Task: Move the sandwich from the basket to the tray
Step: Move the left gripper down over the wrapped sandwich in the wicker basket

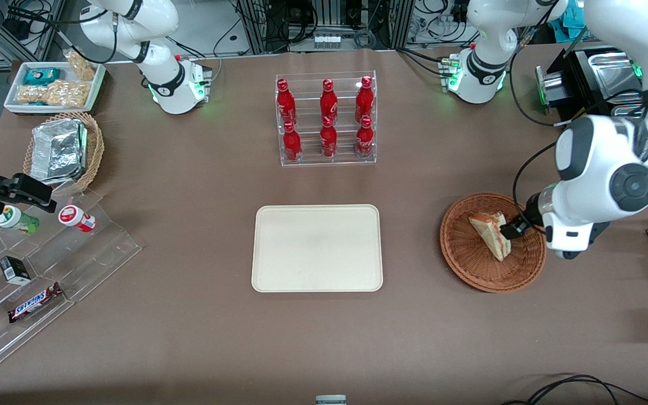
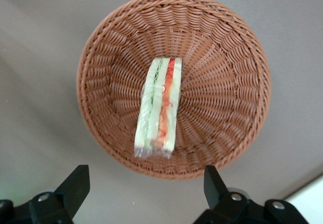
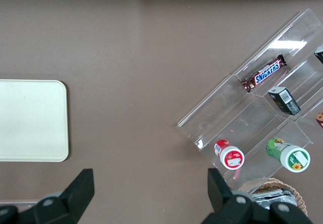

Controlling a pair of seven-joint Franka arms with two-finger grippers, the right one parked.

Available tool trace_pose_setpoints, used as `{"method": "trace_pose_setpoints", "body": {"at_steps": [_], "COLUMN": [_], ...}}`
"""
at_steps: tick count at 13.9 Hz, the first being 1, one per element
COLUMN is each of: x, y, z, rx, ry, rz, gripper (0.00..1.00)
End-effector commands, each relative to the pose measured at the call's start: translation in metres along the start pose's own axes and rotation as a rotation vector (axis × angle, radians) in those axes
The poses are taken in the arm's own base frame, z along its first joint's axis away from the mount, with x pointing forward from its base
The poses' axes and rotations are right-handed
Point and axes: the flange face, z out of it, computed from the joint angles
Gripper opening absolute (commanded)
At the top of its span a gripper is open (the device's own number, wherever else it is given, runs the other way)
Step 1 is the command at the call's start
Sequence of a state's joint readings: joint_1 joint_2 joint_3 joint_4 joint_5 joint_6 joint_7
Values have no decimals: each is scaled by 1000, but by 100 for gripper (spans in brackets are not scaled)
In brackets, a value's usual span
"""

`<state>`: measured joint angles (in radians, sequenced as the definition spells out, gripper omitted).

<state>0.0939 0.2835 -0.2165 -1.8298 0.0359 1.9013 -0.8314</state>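
The left arm reaches down from the working end of the tabletop, wrist bent low; its tool (image 1: pixel 512 229) hangs above the basket (image 1: pixel 473 260); fingers (image 2: pixel 75 183) spread wide, gripping nothing.

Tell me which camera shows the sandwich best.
The left wrist view: the sandwich lies in the basket, filling layers plain, below the open end effector. The front view shows it small, partly covered by the arm. The right wrist view misses it.
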Motion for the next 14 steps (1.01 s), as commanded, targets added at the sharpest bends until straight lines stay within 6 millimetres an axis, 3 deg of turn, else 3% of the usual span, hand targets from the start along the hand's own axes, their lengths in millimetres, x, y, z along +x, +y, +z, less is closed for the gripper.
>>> {"method": "trace_pose_setpoints", "body": {"at_steps": [1,7,14], "x": [0,-15,-21], "y": [2,1,4], "z": [25,78,97], "rx": [15,0,17], "ry": [31,42,27], "rz": [0,20,34], "gripper": [100,100,100]}}
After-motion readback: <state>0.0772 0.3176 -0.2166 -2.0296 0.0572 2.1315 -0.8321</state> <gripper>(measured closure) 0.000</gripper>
